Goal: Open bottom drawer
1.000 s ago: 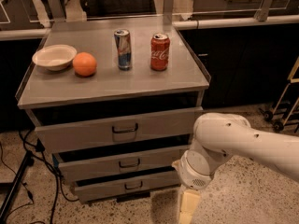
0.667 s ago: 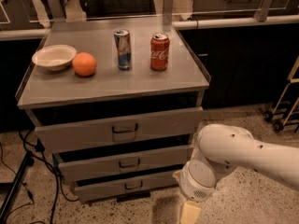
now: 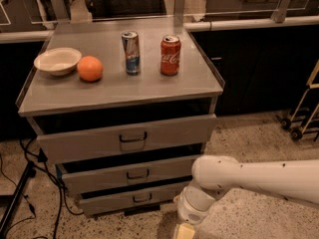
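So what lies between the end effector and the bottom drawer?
Only bare floor, in the camera view; the end effector sits at the picture's bottom edge, right of the bottom drawer.

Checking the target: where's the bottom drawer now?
Low centre-left of the camera view, the bottom drawer sits under the middle drawer; the gripper is below-right of it.

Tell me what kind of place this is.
Likely an office kitchen area: metal drawer cabinet with cola can and bowl, glass-panelled counter behind. The gripper is low, right of the bottom drawer.
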Controlling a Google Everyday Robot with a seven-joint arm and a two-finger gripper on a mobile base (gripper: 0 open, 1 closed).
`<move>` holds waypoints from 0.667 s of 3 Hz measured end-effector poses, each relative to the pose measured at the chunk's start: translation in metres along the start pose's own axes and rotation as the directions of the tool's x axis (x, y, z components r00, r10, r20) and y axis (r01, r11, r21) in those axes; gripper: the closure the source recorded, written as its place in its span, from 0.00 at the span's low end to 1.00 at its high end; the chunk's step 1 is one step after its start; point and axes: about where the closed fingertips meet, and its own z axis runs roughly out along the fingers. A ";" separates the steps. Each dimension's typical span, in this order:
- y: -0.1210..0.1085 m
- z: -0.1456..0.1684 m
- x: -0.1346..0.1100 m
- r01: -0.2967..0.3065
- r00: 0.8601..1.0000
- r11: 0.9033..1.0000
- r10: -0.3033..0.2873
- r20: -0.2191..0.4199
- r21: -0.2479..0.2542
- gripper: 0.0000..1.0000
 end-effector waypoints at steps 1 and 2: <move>0.000 0.000 0.000 0.000 1.000 1.000 0.000 0.000 0.000 0.00; -0.006 0.027 0.002 -0.017 1.000 1.000 0.017 0.018 -0.006 0.00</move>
